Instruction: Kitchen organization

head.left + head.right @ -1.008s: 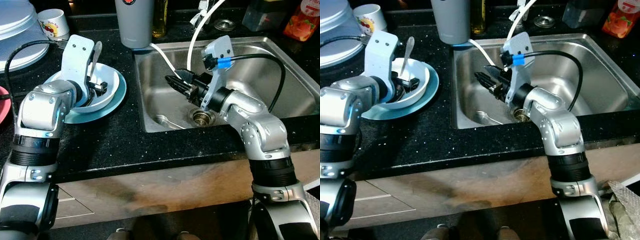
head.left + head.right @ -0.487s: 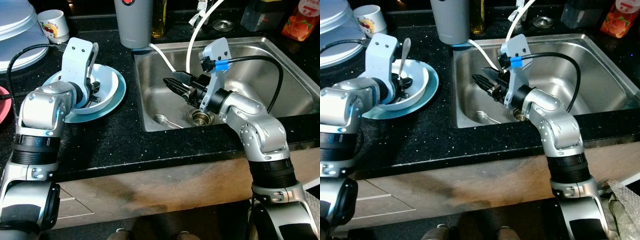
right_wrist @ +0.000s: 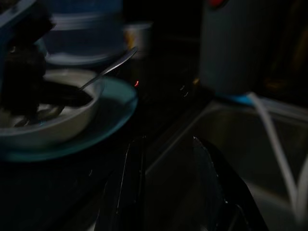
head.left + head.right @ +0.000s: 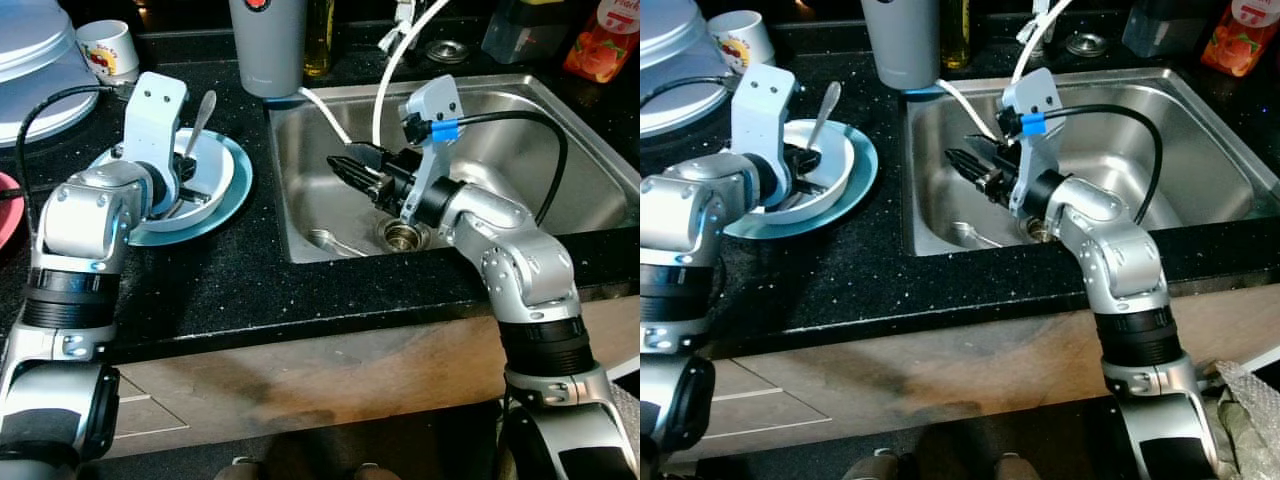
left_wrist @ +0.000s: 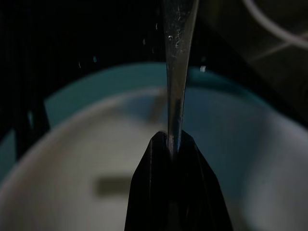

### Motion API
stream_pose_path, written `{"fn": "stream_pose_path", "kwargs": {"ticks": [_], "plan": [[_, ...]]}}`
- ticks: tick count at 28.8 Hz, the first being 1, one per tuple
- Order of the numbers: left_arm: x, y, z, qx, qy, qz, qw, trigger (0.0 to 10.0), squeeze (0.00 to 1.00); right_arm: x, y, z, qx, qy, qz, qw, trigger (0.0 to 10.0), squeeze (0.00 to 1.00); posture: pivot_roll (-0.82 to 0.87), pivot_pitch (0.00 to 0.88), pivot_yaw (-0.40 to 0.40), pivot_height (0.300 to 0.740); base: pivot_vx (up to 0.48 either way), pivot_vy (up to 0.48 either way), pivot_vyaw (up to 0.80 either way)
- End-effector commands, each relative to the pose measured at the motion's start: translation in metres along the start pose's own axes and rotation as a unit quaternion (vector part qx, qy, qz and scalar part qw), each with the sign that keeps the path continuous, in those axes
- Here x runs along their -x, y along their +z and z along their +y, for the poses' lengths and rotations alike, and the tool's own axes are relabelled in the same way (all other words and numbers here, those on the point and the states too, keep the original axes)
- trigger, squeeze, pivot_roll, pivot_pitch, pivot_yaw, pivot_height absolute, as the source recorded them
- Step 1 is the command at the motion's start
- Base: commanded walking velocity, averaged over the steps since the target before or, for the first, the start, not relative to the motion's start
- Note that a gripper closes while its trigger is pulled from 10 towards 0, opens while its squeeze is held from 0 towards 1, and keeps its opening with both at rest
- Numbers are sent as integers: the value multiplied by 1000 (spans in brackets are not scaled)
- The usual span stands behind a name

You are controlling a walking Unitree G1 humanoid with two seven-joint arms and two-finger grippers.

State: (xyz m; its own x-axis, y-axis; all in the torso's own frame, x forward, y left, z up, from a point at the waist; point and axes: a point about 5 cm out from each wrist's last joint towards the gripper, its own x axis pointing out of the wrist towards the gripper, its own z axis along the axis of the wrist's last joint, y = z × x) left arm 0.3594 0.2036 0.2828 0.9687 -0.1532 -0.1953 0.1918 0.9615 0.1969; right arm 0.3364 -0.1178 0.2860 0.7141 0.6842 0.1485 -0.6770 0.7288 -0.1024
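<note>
The left gripper (image 5: pixel 174 144) pinches the spoon (image 4: pixel 203 107) by its handle, so it may slip into the bowl (image 4: pixel 215 180); the right gripper (image 3: pixel 166 144) hangs open over the sink (image 4: pixel 320 190).

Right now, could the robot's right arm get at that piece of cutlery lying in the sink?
Probably yes: the right gripper hangs open over the sink, with nothing between it and the cutlery lying below near the drain.

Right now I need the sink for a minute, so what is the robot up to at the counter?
The left end effector is shut on a silver metal spoon, holding it over the white bowl that sits on a round teal plate on the black counter. The right end effector hangs open over the stainless steel sink, holding nothing. Another piece of cutlery lies by the drain.
</note>
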Motion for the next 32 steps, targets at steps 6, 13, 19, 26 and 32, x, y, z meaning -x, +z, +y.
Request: {"fn": "stream_pose_path", "kwargs": {"ticks": [6,13,19,26,32], "plan": [[25,35,-20,42,-125,-187,974,0,0,0,22,-3,-52,-69,-91,992,10000,0,37,144,6,740,0,0,0],[44,19,-50,28,-260,-203,943,0,0,1,19,1,-85,-113,-81,987,10000,0,33,147,2,740,0,0,0],[48,11,-56,10,-293,-191,937,0,0,0,23,11,-121,-93,-95,984,10000,1000,31,144,6,740,0,0,0],[48,7,-53,7,-280,-185,942,0,0,-2,29,18,-143,-78,-104,981,10000,1000,31,143,7,740,0,0,0],[48,7,-60,-11,-295,-189,936,0,0,-8,28,32,-160,-44,-76,983,10000,0,33,143,9,740,0,0,0]]}}
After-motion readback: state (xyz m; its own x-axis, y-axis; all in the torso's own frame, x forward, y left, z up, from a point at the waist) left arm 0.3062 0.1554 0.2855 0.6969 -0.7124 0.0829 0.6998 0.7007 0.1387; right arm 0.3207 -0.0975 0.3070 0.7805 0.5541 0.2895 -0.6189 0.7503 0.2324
